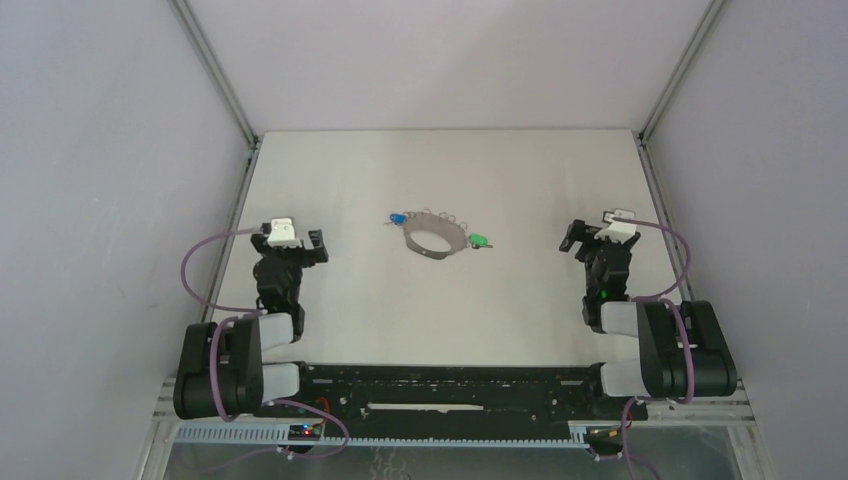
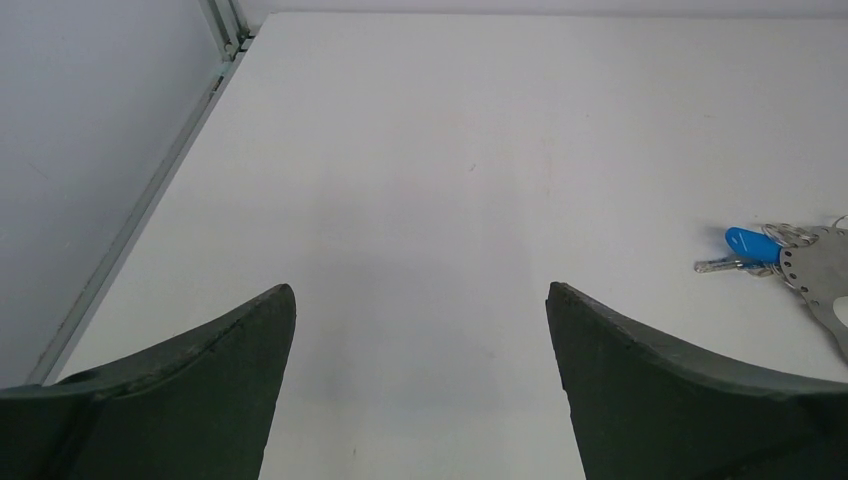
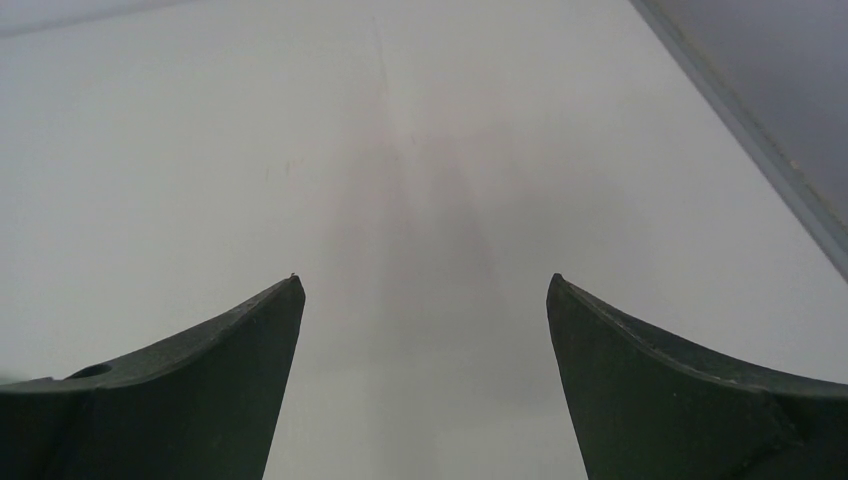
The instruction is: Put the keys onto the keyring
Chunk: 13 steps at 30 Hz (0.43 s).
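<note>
The grey-brown keyring [image 1: 434, 240] lies on the white table in the middle, with small wire loops along its rim. The blue-headed key [image 1: 398, 219] lies at its left rim and the green-headed key [image 1: 480, 240] at its right rim, both touching it. In the left wrist view the blue-headed key [image 2: 748, 245] and part of the keyring [image 2: 818, 275] show at the right edge. My left gripper [image 1: 312, 246] is open and empty, left of the ring. My right gripper [image 1: 573, 237] is open and empty, right of the ring. The right wrist view shows only bare table.
The white table [image 1: 440, 170] is enclosed by grey walls with metal frame rails [image 1: 215, 70] at the back corners. A black rail [image 1: 450, 385] runs along the near edge between the arm bases.
</note>
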Tool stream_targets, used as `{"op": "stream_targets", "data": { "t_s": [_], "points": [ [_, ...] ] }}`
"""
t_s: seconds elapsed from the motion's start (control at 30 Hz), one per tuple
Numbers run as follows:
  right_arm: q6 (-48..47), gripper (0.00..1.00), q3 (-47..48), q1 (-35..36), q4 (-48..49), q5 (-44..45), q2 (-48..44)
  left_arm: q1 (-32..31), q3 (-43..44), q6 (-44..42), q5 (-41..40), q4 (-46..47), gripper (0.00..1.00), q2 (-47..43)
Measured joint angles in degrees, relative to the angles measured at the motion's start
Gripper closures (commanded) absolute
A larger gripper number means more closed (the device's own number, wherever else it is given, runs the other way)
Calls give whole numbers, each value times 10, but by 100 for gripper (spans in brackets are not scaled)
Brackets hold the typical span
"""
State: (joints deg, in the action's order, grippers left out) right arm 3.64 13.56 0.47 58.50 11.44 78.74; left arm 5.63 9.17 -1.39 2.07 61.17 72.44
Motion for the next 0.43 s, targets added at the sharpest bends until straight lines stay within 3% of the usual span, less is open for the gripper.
{"op": "stream_targets", "data": {
  "t_s": [0.43],
  "points": [
    [6, 0, 0, 0, -21, -18, 0, 0, 0, 0, -4, 0, 0, 0]
  ]
}}
